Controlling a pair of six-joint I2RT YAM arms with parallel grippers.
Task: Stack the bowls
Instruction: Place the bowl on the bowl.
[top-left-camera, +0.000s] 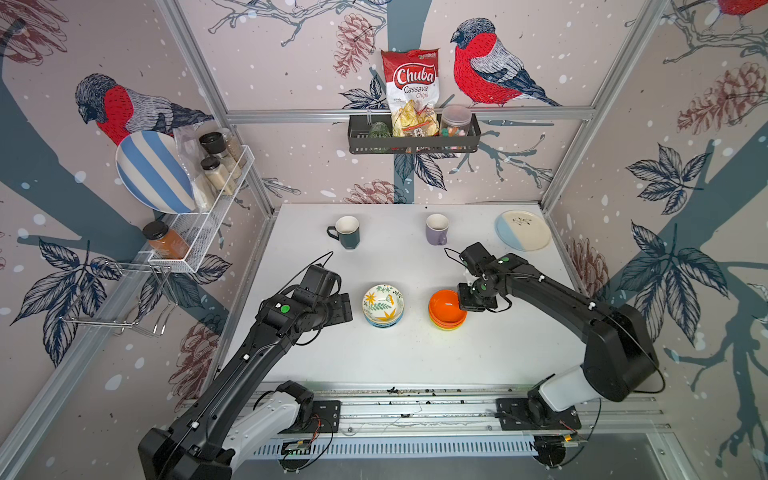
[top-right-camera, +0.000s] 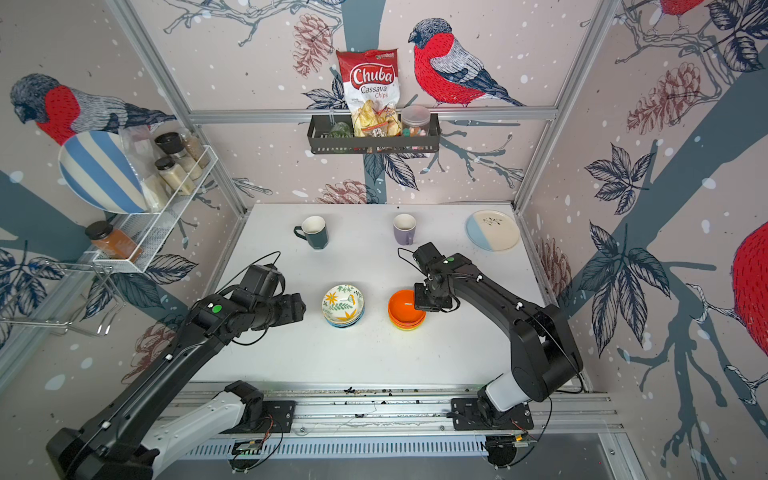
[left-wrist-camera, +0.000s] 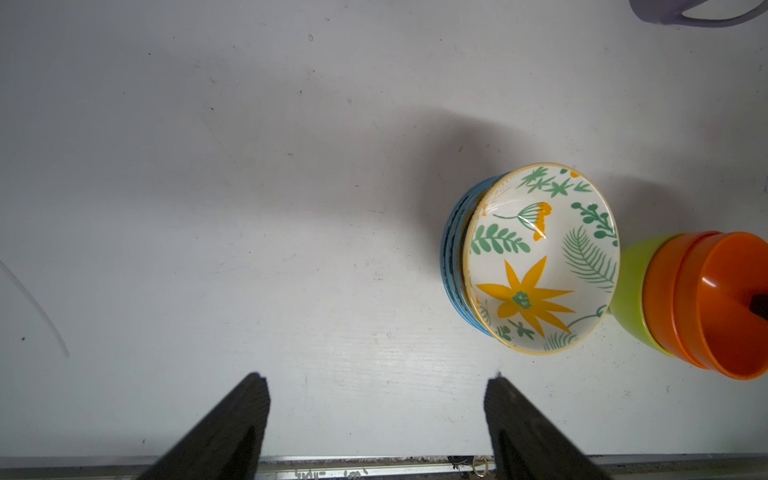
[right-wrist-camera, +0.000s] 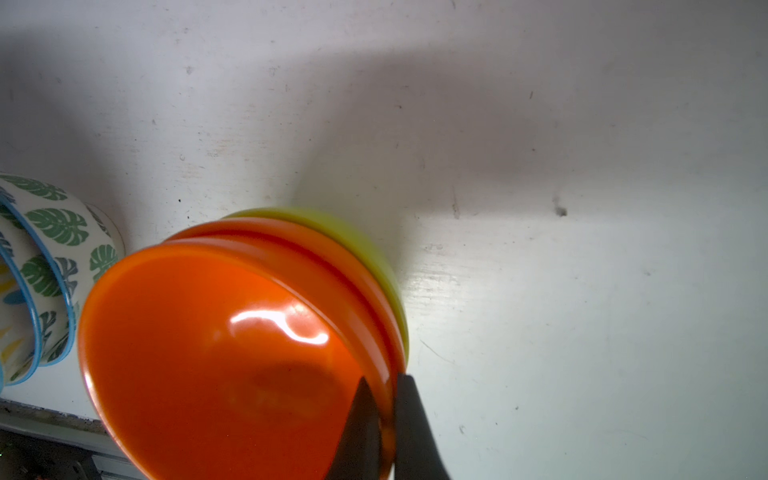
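In both top views, the orange stack (top-left-camera: 442, 313) and the patterned stack (top-left-camera: 382, 309) are noted side by side at the centre of the frame, on the table (top-left-camera: 415, 357). The right gripper (right-wrist-camera: 384, 380) is closed on the rim of the top orange bowl (right-wrist-camera: 216, 353), one finger inside, one outside. That bowl is nested in a second orange bowl (left-wrist-camera: 660, 299) over a lime green bowl (left-wrist-camera: 627, 291). The left gripper (left-wrist-camera: 377, 378) is held wide open and empty, left of the patterned stack, which is topped by the yellow-floral bowl (left-wrist-camera: 540, 257).
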